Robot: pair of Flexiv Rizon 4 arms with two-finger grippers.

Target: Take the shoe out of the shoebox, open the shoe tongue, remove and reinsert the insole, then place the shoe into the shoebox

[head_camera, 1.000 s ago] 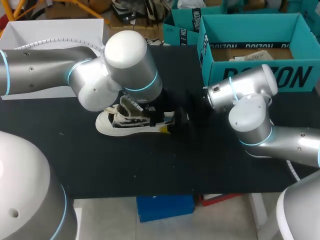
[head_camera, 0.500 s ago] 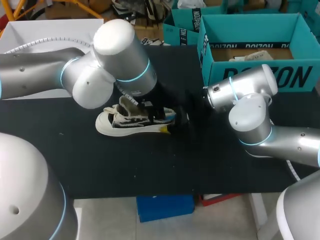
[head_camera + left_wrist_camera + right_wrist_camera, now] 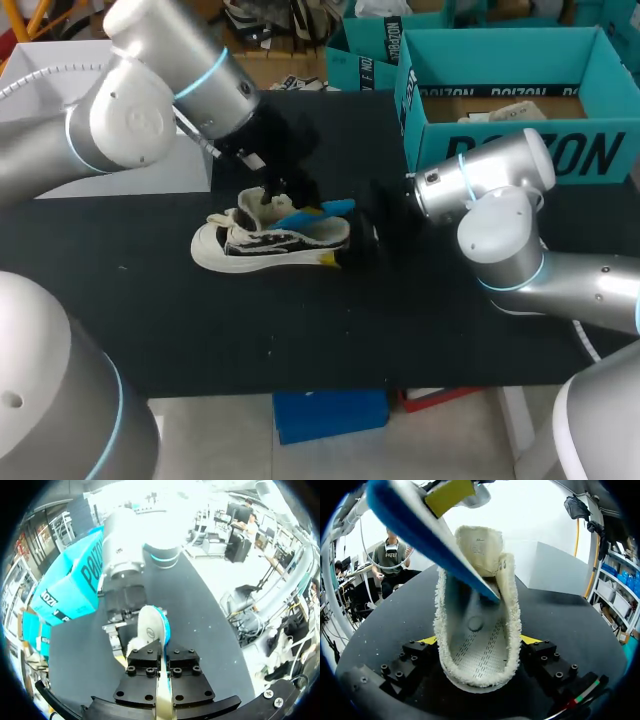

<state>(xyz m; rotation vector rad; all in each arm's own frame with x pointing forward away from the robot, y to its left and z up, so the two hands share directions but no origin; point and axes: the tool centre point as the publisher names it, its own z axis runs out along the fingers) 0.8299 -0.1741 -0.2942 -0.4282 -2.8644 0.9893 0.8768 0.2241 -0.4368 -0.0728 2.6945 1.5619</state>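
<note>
A white sneaker (image 3: pixel 262 243) stands upright on the black table. My right gripper (image 3: pixel 367 238) is at its heel; in the right wrist view (image 3: pixel 479 642) both yellow-tipped fingers press the fleece-lined heel opening (image 3: pixel 477 650) from two sides. A blue-edged insole (image 3: pixel 318 214) sticks up out of the shoe. My left gripper (image 3: pixel 287 200) is shut on the insole's end, and the insole (image 3: pixel 152 630) runs out from between its fingers (image 3: pixel 164 667). From the right wrist, the insole (image 3: pixel 420 535) slants over the shoe with one yellow tip of the left gripper (image 3: pixel 449 495) on it.
An open teal shoebox (image 3: pixel 500 150) stands at the back right, just behind my right arm. A white box (image 3: pixel 100 60) sits at the back left, under my left arm. More teal boxes are behind the table.
My left arm has lifted and swung back to the left, drawing the blue insole up out of the shoe. The right arm and the shoe have stayed put.
</note>
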